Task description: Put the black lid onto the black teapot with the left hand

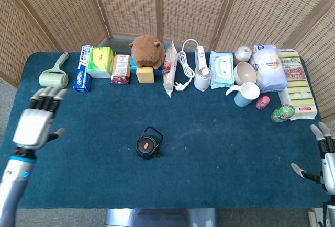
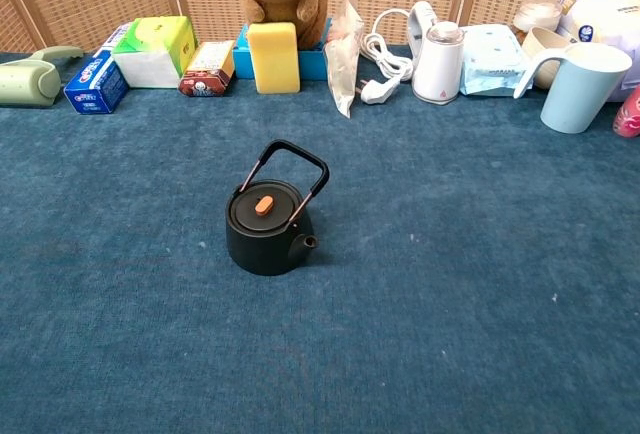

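The black teapot (image 1: 147, 146) (image 2: 267, 232) stands upright in the middle of the blue table. Its black lid (image 2: 264, 206) with an orange knob sits on top, under the raised handle. My left hand (image 1: 35, 121) hovers at the table's left edge, far from the teapot, fingers spread and empty; the chest view does not show it. My right hand (image 1: 325, 158) is at the table's right edge, fingers apart, holding nothing.
Along the back edge stand a lint roller (image 1: 53, 73), toothpaste box (image 1: 82, 74), green box (image 1: 101, 61), plush toy (image 1: 146, 50), yellow sponge (image 2: 272, 56), cable (image 1: 183, 65), white appliance (image 2: 436, 60), wipes (image 1: 221, 69), bowl (image 1: 244, 72) and blue cup (image 2: 581, 85).
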Available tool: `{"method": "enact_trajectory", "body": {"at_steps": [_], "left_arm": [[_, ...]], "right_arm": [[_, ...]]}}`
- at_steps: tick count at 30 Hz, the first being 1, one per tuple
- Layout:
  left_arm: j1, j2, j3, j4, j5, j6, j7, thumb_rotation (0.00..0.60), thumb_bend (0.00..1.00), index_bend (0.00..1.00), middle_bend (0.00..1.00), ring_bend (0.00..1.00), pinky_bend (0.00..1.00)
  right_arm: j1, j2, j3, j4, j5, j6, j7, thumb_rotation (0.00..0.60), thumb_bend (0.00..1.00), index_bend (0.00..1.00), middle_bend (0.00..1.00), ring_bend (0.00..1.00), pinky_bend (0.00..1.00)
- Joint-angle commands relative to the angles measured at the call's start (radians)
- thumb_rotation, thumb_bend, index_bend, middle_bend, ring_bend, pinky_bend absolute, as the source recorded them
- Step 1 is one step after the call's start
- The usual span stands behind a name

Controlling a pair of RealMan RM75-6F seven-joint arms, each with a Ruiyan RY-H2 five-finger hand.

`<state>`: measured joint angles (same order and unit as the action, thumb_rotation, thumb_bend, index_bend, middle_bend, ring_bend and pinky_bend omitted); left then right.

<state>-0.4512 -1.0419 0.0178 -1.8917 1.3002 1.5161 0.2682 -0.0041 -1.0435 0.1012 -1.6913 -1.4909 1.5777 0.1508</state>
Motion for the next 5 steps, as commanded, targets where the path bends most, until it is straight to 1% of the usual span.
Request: {"method": "enact_trajectory", "body": {"at_steps": [1, 5], "left_arm": [[0.17, 0.049, 0.069, 0.12, 0.08, 0.112, -0.234, 0.6, 0.09, 0.0, 0.0, 0.0, 0.07], [0.237, 0.019, 0.099, 0.184, 0.117, 0.139, -0.298, 0.6, 0.08, 0.0, 0.0, 0.0, 0.07]], "right_arm": [[-0.003, 0.0, 0.002, -0.002, 0.002, 0.007, -0.003, 0.6, 0.13, 0.0, 0.0, 0.0, 0.0], [-0.009, 0.003, 0.005, -0.001, 0.005, 0.018, -0.006, 0.6, 0.13, 0.01, 0.0, 0.0, 0.0]]}}
